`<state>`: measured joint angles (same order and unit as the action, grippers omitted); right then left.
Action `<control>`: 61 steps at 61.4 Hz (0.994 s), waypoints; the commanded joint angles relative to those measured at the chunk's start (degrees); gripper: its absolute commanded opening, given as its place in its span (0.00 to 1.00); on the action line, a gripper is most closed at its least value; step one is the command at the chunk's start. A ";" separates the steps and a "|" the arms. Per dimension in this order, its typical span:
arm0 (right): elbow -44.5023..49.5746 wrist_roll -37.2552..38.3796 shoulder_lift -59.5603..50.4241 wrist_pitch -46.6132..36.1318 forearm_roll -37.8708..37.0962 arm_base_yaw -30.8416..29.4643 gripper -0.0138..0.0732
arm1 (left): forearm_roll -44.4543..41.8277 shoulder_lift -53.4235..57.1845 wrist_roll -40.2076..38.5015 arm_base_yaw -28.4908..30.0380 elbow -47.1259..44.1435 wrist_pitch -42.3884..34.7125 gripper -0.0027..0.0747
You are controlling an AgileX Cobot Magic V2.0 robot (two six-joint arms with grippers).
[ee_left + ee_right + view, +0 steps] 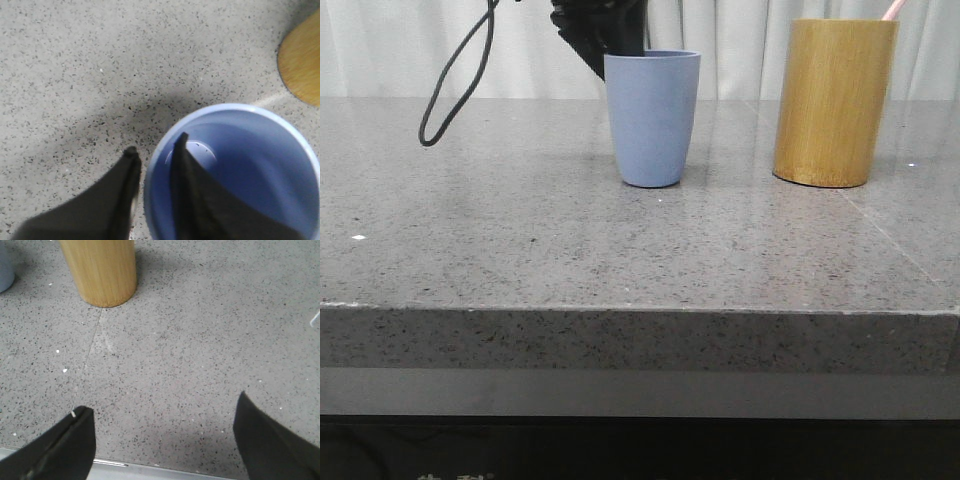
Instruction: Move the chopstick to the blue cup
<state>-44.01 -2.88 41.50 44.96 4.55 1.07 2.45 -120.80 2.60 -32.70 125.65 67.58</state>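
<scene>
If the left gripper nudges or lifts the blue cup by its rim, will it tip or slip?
The blue cup is tall and tapers to a narrower base, so a sideways push near the rim would probably tip it rather than slide it. It looks empty in the left wrist view, so likely light. The left gripper straddles the rim, one finger inside; the smooth matte wall may slip unless squeezed firmly.

The tabletop is grey speckled stone with a thick front edge and a thin seam line. The blue cup stands upright on it, its rim wall between the fingers of the left tool. The bamboo cylinder stands upright, well apart from that tool, beyond the cup.
</scene>
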 commanded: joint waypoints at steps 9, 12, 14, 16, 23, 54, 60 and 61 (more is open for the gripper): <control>-2.01 -0.57 0.11 -3.15 0.46 -0.29 0.83 | 0.92 3.93 -0.07 -0.53 1.92 -1.78 0.49; -2.01 -0.57 0.11 -3.15 0.52 -0.29 0.83 | 0.92 4.23 -0.07 -0.53 2.24 -1.66 0.48; -2.09 -0.57 0.11 -3.15 0.51 -0.29 0.83 | 0.92 4.39 -0.07 -0.53 2.68 -1.32 0.48; -2.40 -0.57 0.11 -3.27 0.51 -0.35 0.83 | 0.92 4.51 -0.07 -0.53 3.47 -0.70 0.48; -4.24 0.04 1.58 -3.31 0.51 -0.35 0.83 | 0.29 4.60 -0.07 -0.53 7.43 2.66 0.47; -20.96 1.02 17.49 -3.13 9.02 -9.65 0.83 | -0.32 18.62 -0.28 -0.53 6.00 4.27 0.47; -24.53 -2.15 21.00 -3.04 14.50 -9.68 0.83 | 0.14 22.77 -0.58 -0.53 3.54 4.27 0.47; -25.13 -3.11 21.88 -2.89 16.10 -9.68 0.83 | 0.40 23.90 -0.58 -0.53 2.73 4.27 0.47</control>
<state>-64.31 -2.23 61.08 45.31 13.82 -8.18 1.91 -104.19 2.60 -32.70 129.31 72.56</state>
